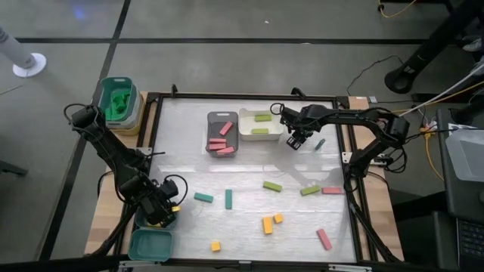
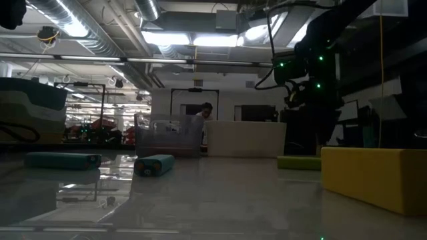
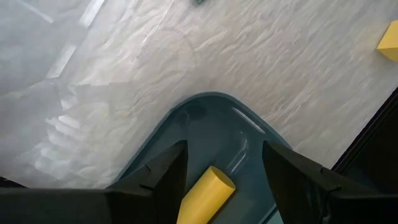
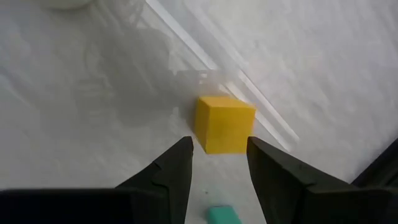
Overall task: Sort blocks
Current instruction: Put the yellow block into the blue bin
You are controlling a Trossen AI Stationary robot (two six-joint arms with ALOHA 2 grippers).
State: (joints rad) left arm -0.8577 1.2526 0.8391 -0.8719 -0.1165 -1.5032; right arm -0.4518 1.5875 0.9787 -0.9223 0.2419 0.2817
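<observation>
Left end effector (image 3: 221,171) hovered over teal tray (image 3: 205,115), fingers apart, yellow bar (image 3: 205,196) between them. Right end effector (image 4: 219,163) partly open above yellow cube (image 4: 225,123) on desk (image 1: 249,166).

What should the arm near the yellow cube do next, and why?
Probably ease the right gripper forward until its open fingers straddle the yellow cube. The cube sits on the table just past the fingertips, not between them, so closing now would likely miss. The left gripper is over a teal tray.
</observation>
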